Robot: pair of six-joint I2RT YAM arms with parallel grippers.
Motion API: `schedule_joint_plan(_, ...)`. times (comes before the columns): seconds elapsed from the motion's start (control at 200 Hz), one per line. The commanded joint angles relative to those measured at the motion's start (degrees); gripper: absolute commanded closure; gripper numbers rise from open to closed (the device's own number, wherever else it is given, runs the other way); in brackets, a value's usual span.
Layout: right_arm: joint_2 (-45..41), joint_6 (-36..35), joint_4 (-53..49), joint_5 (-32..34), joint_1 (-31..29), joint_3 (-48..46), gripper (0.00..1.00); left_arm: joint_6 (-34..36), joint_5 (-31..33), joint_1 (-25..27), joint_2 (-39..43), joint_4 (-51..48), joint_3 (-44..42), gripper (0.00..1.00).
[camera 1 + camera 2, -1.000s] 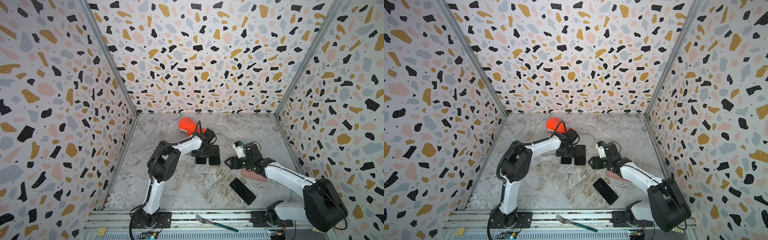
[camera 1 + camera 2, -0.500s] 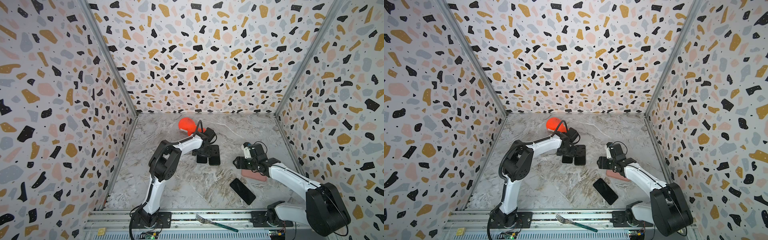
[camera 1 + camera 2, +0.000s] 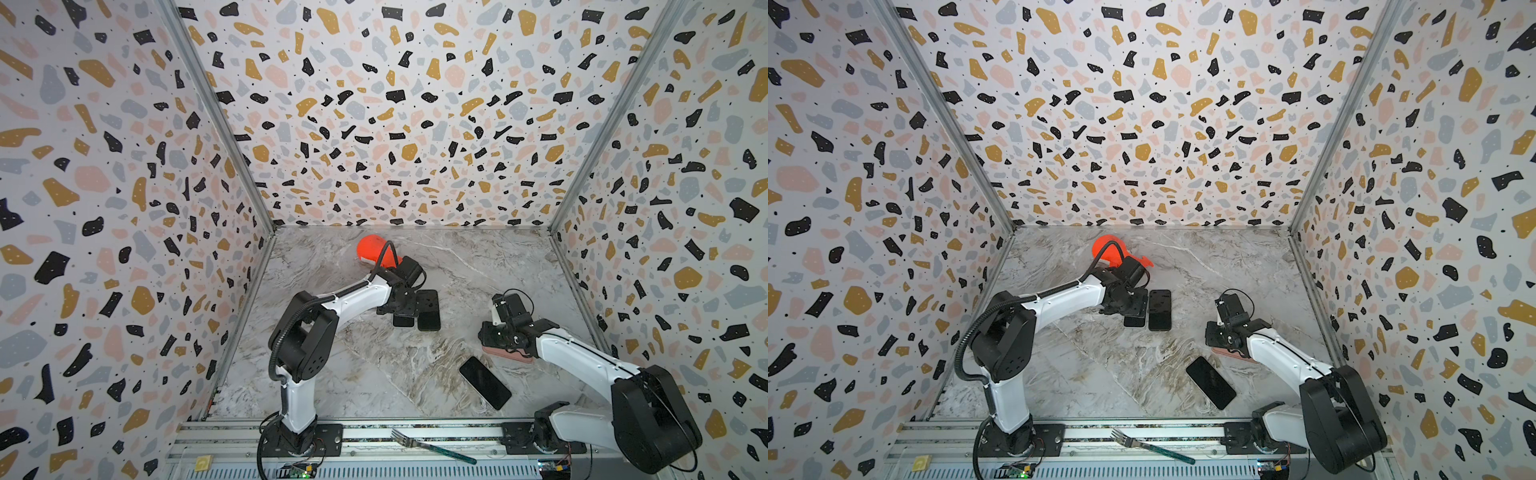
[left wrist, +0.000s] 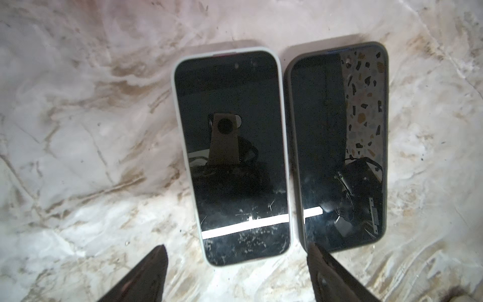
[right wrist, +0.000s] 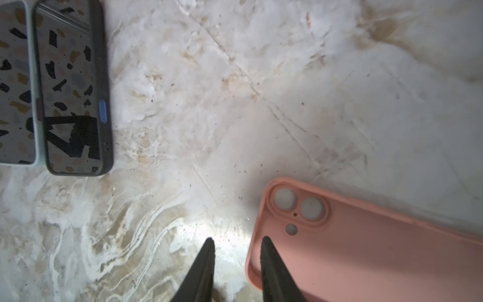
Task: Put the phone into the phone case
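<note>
- Since a second ago your right arm has pulled away from the table's middle toward the right wall. Its jaws have drawn in from wide to narrow. The left arm has swung its elbow out toward the left wall and its jaws have spread a little.
- The right gripper is low over the pink case, at the end with the camera cut-outs. One finger sits over the case, the other over bare table, and the rim appears to lie between them. You cannot tell yet whether they pinch it.
- The left gripper is spread wide and holds nothing. It sits just short of the white-cased phone, which lies touching or nearly touching the dark-cased phone.
- The bare phone lies flat, screen up, near the front edge and just beside the pink case. Neither gripper touches it.
- Risk: the rim is thin and looks soft, so a narrow pinch near one corner may fold it or slip off.
- Risk: if the case drags rather than lifts, it could shove the phone toward the front rail where the fork lies.
- Risk: the left jaws frame a phone that is already cased, so closing there picks up the wrong item.
- Unknown: which face of the case is up. If it is back-up, the phone won't seat.
</note>
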State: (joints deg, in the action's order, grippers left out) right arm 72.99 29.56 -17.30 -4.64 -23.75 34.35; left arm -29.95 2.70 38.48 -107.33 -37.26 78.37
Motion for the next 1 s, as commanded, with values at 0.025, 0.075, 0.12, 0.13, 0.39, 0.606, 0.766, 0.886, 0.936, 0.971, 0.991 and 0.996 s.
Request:
schedule_joint_plan(0.025, 1.5, 2.5, -2.2, 3.3, -2.5, -0.2, 0.69, 0.8, -1.3, -0.5, 3.6, 1.7, -3.3, 0.16)
schedule_joint_plan(0.075, 2.0, 3.0, -2.1, 4.2, -3.0, -0.5, 0.70, 0.9, -1.4, -0.6, 4.6, 2.0, -4.5, 0.16)
schedule_joint_plan(0.12, 2.4, 3.4, -2.1, 4.8, -3.5, -0.8, 0.70, 1.0, -1.6, -0.7, 5.4, 2.3, -5.6, 0.16)
schedule_joint_plan(0.13, 2.5, 3.4, -2.1, 4.9, -3.6, -0.8, 0.70, 1.0, -1.6, -0.7, 5.5, 2.4, -5.8, 0.16)
schedule_joint_plan(0.39, 2.6, 4.9, -3.6, 7.4, -5.4, 0.0, 0.72, 1.1, -3.4, -1.0, 8.1, 5.0, -10.5, 0.16)
schedule_joint_plan(0.606, -0.9, 5.0, -7.2, 10.8, -5.5, 2.1, 0.67, 1.2, -3.7, -1.0, 9.1, 5.5, -11.6, 0.16)
schedule_joint_plan(0.766, -0.5, 5.1, -6.2, 12.0, -5.5, 0.1, 0.62, 1.0, -4.0, -1.1, 9.6, 6.2, -12.6, 0.16)
schedule_joint_plan(0.886, 1.7, 5.0, -4.4, 11.2, -5.5, -1.0, 0.66, 0.7, -4.2, -1.1, 9.8, 6.6, -13.4, 0.16)
schedule_joint_plan(0.936, 2.7, 4.7, -3.9, 11.1, -5.6, -1.1, 0.69, 0.7, -4.3, -1.1, 9.9, 6.9, -13.7, 0.16)
schedule_joint_plan(0.971, 3.1, 4.6, -3.5, 11.0, -5.6, -1.2, 0.70, 0.7, -4.3, -1.1, 9.9, 6.9, -14.0, 0.16)
schedule_joint_plan(0.991, 3.4, 4.6, -3.4, 10.9, -5.6, -1.2, 0.72, 0.7, -4.3, -1.1, 9.9, 6.9, -14.0, 0.16)
schedule_joint_plan(0.996, 3.4, 4.6, -3.4, 11.0, -5.6, -1.2, 0.72, 0.7, -4.3, -1.1, 9.9, 6.9, -14.0, 0.16)
